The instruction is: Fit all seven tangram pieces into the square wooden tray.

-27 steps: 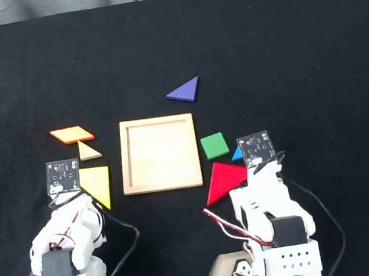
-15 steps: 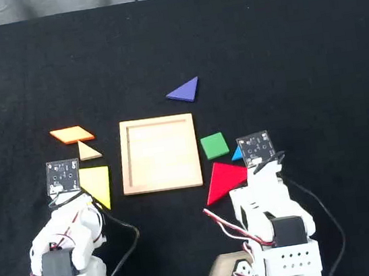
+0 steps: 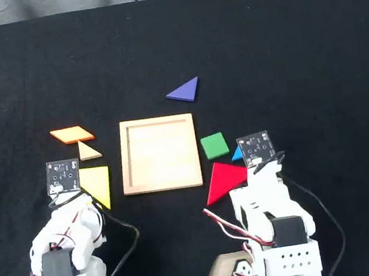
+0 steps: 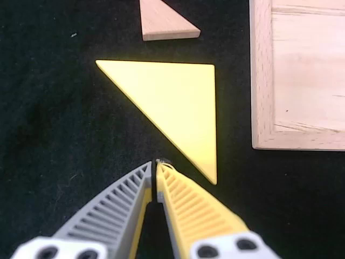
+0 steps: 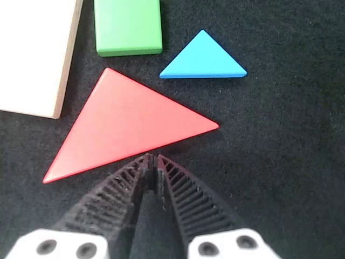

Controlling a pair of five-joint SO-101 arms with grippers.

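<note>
Square wooden tray [image 3: 159,154] flanked by all seven pieces. At 12 o'clock, purple triangle [image 3: 186,91]; at 9, orange parallelogram [image 3: 72,134], small wooden triangle [image 3: 88,150], yellow triangle [image 3: 100,180]; at 3 to 4, green square [image 3: 214,145], blue triangle [image 5: 203,59], red triangle [image 3: 222,179]. Left gripper [image 4: 156,164] pressed together just beside yellow triangle's long edge; right gripper [image 5: 152,159] likewise together at red triangle's edge.

No change seen, left hand [image 4: 156,164] and right hand [image 5: 152,159] motionless, nothing shifted

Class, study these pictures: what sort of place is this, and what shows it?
Probably a robotics lab bench: a left arm and a right arm mounted side by side, a black-covered table, and a tray with tangram pieces laid around it.
</note>
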